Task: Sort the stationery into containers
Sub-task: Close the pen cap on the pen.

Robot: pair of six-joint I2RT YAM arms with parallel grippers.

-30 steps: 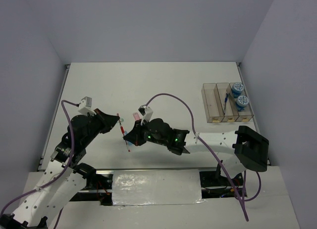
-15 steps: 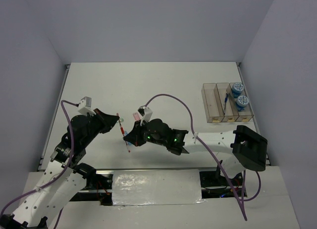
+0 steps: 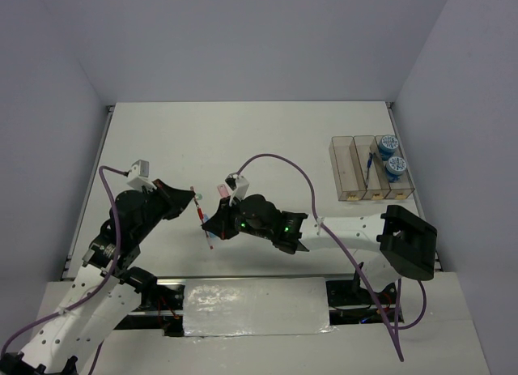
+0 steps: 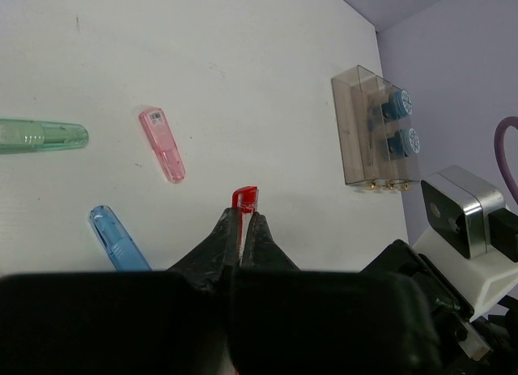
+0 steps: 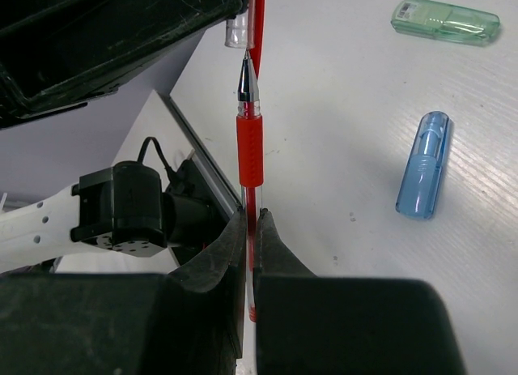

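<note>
Tabletop (image 3: 243,140), left tool (image 4: 243,219), right tool (image 5: 251,219) pinching pen (image 5: 250,148)

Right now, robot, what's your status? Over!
Copy: left gripper and right gripper both shut on red pen. Off to the right, bins. Close by pen, blue piece.

Left arm: the white camera block (image 3: 137,171) behind the left claw (image 4: 244,221), which grips the red pen (image 3: 203,219), nudged slightly left and toward the bases in the last half second. Right arm: the black elbow housing (image 3: 409,244) crept a bit left before that. Both shifts are tiny.
</note>
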